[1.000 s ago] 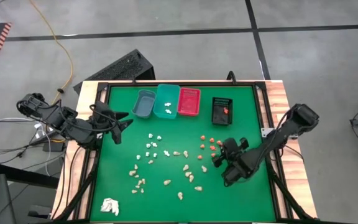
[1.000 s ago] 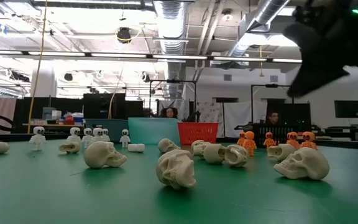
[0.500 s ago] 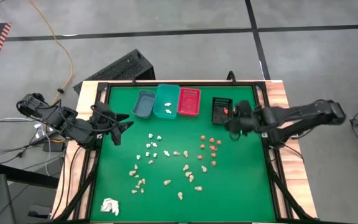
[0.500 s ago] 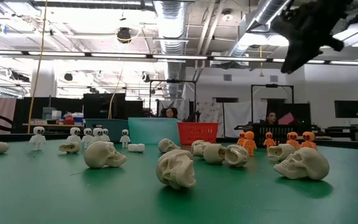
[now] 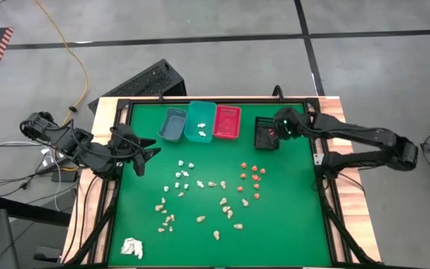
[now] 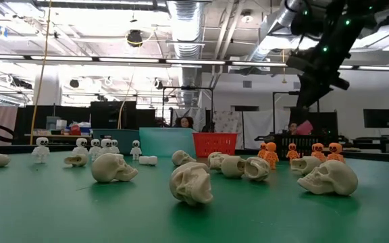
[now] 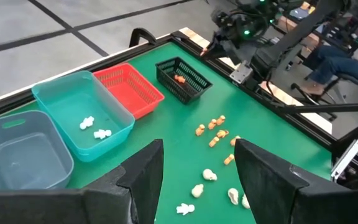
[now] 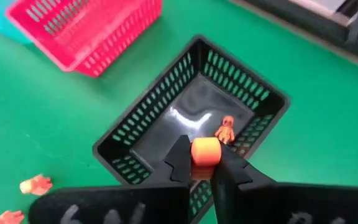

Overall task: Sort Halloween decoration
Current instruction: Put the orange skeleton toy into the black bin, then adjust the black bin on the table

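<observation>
Four small bins stand in a row along the far edge of the green mat (image 5: pixel 290 224): a grey bin (image 5: pixel 172 125), a teal bin (image 5: pixel 200 120) with two white figures (image 7: pixel 95 127) in it, a red bin (image 5: pixel 227 122), and, set apart to the right, a black bin (image 5: pixel 266 134) with one orange figure (image 8: pixel 225 129) lying inside. The right gripper (image 8: pixel 204 163) hangs just above the black bin, its fingers nearly together and pinching an orange piece (image 8: pixel 204 152) between the tips. The left gripper (image 7: pixel 197 168) waits over the mat's left edge, fingers about half open with nothing between them. The rest of the decoration is loose on the mat: white skeletons (image 5: pixel 183 173) left of the middle, orange figures (image 5: pixel 251 177) right of the middle and nearer than the black bin, and tan skulls (image 5: pixel 200 213) spread across the near half. In the low view the skulls (image 6: pixel 191 182) lie closest, with the white skeletons (image 6: pixel 41 146) far left and the orange ones (image 6: pixel 269 152) far right in front of the bins. A white wad (image 5: pixel 131 247) sits at the near left corner of the mat, well apart from the pieces. No brand, label or writing can be read on the bins, the pieces or the arms. Beyond the table the low view shows a workshop with racks and monitors, and a seated person's legs (image 7: pixel 337 59) show past the right arm in the left wrist view.
</observation>
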Available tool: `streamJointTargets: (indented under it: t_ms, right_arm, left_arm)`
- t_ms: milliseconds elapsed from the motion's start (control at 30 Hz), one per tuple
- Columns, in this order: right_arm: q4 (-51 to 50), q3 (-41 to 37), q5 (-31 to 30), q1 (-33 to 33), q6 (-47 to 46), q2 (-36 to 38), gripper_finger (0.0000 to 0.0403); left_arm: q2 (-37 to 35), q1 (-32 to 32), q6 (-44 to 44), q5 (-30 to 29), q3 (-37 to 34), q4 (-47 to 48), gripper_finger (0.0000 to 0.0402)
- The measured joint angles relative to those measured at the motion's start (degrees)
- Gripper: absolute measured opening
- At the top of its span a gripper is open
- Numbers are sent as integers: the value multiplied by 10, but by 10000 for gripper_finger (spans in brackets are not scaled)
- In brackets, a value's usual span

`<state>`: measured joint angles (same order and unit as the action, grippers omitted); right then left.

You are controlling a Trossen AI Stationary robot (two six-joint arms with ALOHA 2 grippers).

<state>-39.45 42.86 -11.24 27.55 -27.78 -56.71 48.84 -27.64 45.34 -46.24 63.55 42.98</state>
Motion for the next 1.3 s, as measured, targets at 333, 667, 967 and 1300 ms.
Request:
streamJointTargets:
  t_ms: [333, 667, 967, 1300]
  right_arm:
    - [34, -11, 68, 47, 26, -16, 129]
    - [-15, -11, 19, 44, -40, 38, 134]
    - [-133, -12, 52, -110, -124, 36, 28]
    - [-107, -39, 23, -210, -208, -38, 3]
  left_arm:
    - [0, 0, 8, 9, 0, 0, 187]
    - [0, 0, 24, 22, 0, 1, 187]
    - [0, 0, 20, 8, 0, 1, 187]
    - [0, 0, 24, 5, 0, 1, 187]
